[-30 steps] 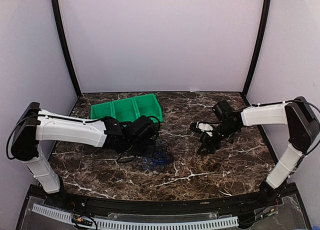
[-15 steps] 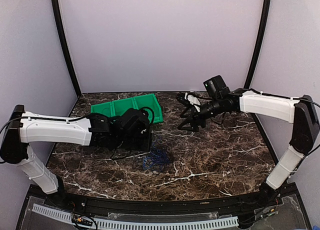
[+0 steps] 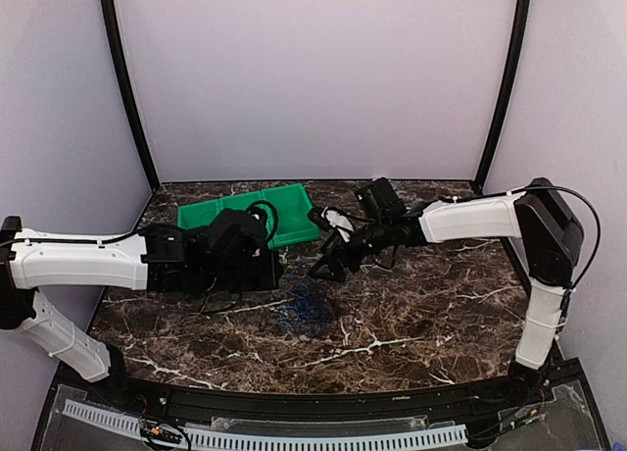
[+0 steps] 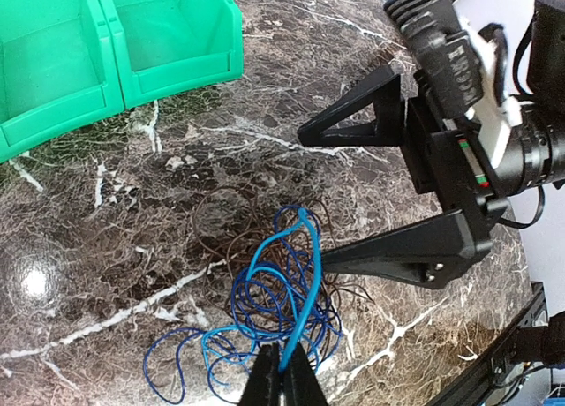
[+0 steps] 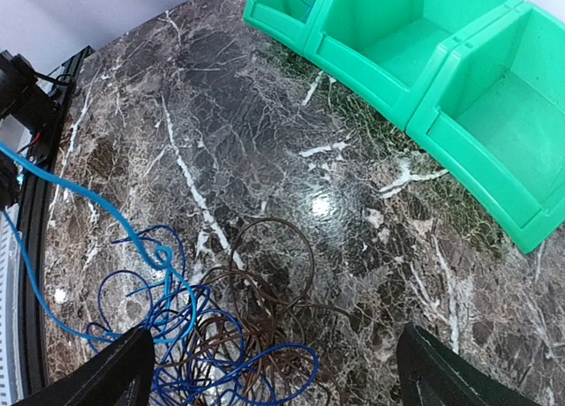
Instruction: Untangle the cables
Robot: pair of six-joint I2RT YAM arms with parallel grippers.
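1. Separation looks to be in hand: a loop of the blue cable [image 4: 298, 265] is clamped in the left jaws, above the tangle lying mid-bench [image 4: 106, 247].
2. Right jaws are spread wide, empty, beside the dark cable [image 4: 225, 216].
3. Next: dark loops to be pinched and drawn rightward.
4. Bin [image 4: 177, 75] is close behind; room is left to the right.

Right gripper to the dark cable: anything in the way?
No foreign object. The right gripper hangs open above the dark cable. Blue cable loops weave through most of it; only its loop toward the green bin lies bare. The left gripper pinches a blue strand.
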